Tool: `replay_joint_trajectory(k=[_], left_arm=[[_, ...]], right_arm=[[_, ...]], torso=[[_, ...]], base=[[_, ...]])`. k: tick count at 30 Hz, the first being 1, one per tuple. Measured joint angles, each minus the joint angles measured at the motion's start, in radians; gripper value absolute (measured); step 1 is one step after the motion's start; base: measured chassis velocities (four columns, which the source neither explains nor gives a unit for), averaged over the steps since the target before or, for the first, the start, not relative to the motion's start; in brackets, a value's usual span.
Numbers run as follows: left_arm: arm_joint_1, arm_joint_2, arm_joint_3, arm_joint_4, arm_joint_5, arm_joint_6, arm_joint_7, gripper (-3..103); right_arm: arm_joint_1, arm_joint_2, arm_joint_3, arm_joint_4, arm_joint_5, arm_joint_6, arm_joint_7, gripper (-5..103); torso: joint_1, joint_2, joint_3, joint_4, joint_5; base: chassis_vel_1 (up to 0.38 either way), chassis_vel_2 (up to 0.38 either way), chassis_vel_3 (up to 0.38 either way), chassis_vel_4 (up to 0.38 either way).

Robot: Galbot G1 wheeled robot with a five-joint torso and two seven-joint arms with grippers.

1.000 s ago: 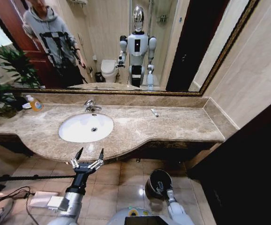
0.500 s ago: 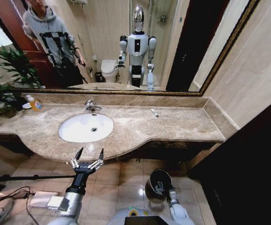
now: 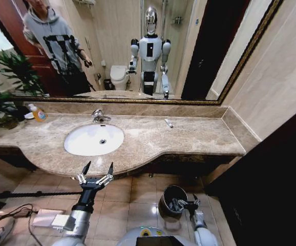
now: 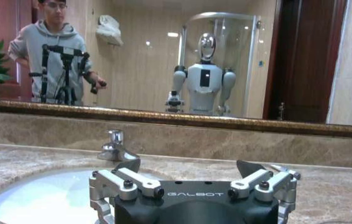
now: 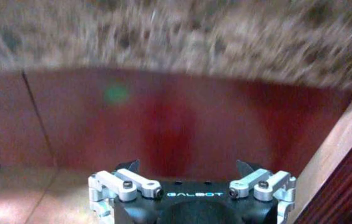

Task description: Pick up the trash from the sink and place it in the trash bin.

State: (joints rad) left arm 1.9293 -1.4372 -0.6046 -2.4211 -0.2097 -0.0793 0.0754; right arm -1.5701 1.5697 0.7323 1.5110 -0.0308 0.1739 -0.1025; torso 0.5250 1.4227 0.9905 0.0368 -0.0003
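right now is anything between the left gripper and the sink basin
Nothing visible. The left gripper, open, hovers at the counter's front edge facing the sink, with bare marble countertop between them. The basin itself looks empty.

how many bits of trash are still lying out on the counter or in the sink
1 that shows: a small whitish tube on the countertop, right of the sink near the back wall. The basin looks bare apart from its drain. More pieces may sit inside the bin on the floor.

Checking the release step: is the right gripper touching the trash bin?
Cannot tell. In the head view the right gripper overlaps the trash bin rim, but neither contact nor a gap shows plainly.
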Motion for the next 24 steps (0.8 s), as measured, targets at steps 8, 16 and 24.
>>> replay_joint_trajectory(k=[8,16,24], left_arm=[[0.000,0.000,0.000,0.000,0.000,0.000,0.000,100],[0.000,0.000,0.000,0.000,0.000,0.000,0.000,100],[0.000,0.000,0.000,0.000,0.000,0.000,0.000,100]], right_arm=[[-0.158,0.005,0.006,0.449,0.146,-0.116,0.013,100],[-0.108,-0.015,-0.025,0.627,0.179,-0.217,0.017,100],[0.053,-0.122,-0.051,0.619,0.227,-0.319,0.025,100]], torso=[[0.000,0.000,0.000,0.0000,0.0001],[0.000,0.000,0.000,0.0000,0.0002],[0.000,0.000,0.000,0.0001,0.0004]], base=[[0.000,0.000,0.000,0.000],[0.000,0.000,0.000,0.000],[0.000,0.000,0.000,0.000]])
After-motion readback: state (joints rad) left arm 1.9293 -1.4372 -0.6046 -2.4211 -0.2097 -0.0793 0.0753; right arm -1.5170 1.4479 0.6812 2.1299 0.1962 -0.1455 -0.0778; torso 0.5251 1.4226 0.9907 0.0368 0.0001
